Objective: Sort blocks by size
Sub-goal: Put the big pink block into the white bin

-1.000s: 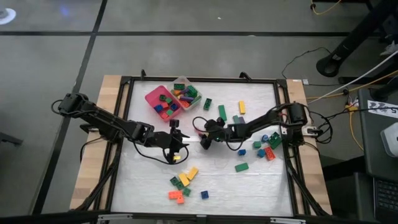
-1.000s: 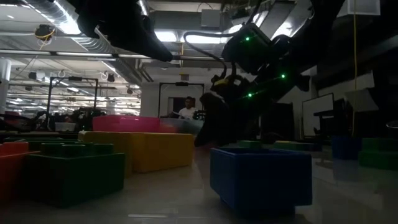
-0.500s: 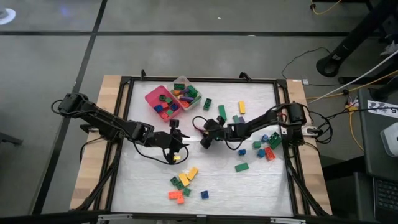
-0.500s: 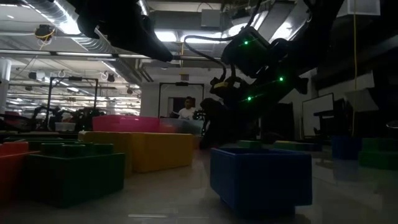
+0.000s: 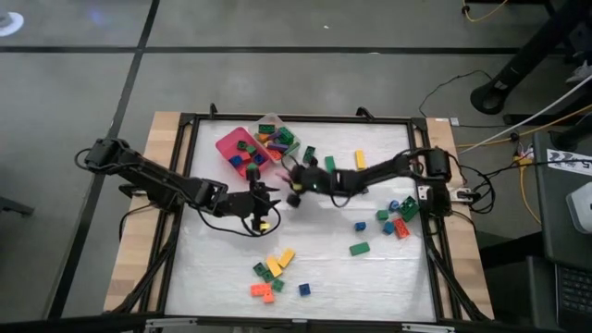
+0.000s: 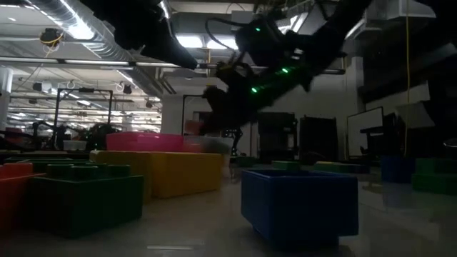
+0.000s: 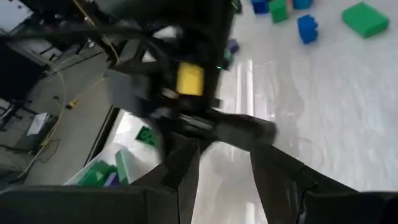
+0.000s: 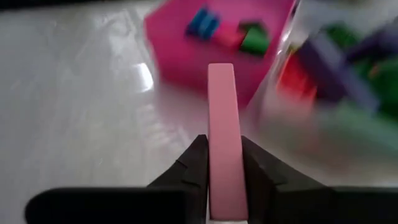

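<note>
A: What could go wrong from here?

B: The desk (image 5: 222,268) is crowded near its far edge, where a pink square tray (image 5: 229,142) and a clear plastic tray (image 5: 268,123) sit touching each other, both already holding blocks. The right arm is stretched toward them, its right claw (image 5: 294,182) just beside the pink tray and carrying a long pink bar (image 8: 222,137). The two trays are so close that the bar could, in my judgement, land in the wrong one, or catch a tray wall and tip.

A: Anything else?

B: The left claw (image 5: 262,209) hangs near the desk's middle, close to the right one; the arms could brush if either swings across.

A: How are the claws set?

B: The right claw's fingers (image 8: 194,163) are narrow, pressed on both sides of the pink bar, which stands out past the tips. The left claw is partly open with nothing between its fingers.

A: Where are the remaining blocks?

B: Scattered: a cluster of loose blocks (image 5: 271,275) toward the near edge, a group (image 5: 396,215) by the right edge, and a few bars (image 5: 330,167) close to the trays.
</note>
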{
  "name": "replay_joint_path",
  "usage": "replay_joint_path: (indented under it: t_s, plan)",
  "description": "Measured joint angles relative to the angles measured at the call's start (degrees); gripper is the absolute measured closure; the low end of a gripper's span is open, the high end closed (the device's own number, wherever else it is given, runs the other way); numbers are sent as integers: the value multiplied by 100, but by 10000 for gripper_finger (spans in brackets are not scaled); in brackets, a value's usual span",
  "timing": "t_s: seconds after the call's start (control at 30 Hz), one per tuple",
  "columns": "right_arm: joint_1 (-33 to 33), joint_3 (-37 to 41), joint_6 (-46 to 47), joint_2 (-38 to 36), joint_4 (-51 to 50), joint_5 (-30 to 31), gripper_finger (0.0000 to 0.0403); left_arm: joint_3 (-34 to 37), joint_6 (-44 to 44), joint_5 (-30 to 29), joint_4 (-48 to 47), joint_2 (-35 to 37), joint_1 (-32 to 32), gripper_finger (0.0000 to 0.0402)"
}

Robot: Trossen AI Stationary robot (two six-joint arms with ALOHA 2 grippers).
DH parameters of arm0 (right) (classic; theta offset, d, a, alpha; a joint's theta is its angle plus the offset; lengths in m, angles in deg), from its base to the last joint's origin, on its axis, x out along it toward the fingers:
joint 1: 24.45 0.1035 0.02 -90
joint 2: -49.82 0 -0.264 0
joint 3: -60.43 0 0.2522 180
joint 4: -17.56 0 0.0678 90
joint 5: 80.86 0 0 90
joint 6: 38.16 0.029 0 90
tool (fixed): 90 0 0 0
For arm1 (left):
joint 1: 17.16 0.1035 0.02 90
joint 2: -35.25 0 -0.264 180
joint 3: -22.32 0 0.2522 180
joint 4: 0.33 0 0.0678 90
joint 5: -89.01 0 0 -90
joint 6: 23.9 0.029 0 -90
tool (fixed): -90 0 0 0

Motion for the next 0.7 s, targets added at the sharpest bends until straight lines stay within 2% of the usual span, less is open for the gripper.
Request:
replay_joint_path:
  t_s: [0.27,0.53,0.7]
  plan:
    - [-928,-779,-542,-6,-427,-280,344,0,-106,-5,-62,20,237,271]
    - [-1650,-790,-614,183,-426,-1234,328,0,-70,-2,-77,23,453,271]
    - [-1733,-797,-612,241,-490,-1213,325,0,-63,4,-77,23,592,271]
